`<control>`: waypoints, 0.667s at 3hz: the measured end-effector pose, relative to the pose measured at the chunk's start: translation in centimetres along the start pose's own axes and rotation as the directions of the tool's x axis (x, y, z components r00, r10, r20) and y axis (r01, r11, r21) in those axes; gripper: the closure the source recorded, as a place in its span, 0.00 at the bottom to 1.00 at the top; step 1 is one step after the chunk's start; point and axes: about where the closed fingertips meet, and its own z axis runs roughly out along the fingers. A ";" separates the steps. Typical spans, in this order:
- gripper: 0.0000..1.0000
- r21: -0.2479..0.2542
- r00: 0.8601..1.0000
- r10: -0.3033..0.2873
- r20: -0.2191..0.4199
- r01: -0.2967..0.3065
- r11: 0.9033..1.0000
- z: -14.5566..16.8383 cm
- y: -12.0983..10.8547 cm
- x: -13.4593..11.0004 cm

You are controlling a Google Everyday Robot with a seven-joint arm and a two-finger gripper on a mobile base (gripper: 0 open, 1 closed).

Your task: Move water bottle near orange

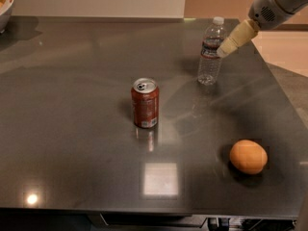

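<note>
The water bottle [211,51] stands upright at the back right of the dark table [72,129]; it is clear and ribbed, with a white cap and a dark label band. The orange [248,156] lies at the front right of the table, well in front of the bottle. My gripper [225,50] reaches in from the upper right, and its tan tip is right beside the bottle's label on the bottle's right side.
A reddish-brown soda can [145,103] stands upright near the table's middle, left of the bottle. A white bowl [5,1] sits at the back left corner. The table's right edge runs just beyond the orange.
</note>
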 end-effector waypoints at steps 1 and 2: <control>0.00 -0.012 0.999 0.031 0.016 -0.030 0.999 1.5 -0.3 -0.5; 0.00 -0.029 0.999 0.044 0.026 -0.043 0.999 2.6 -0.1 -0.9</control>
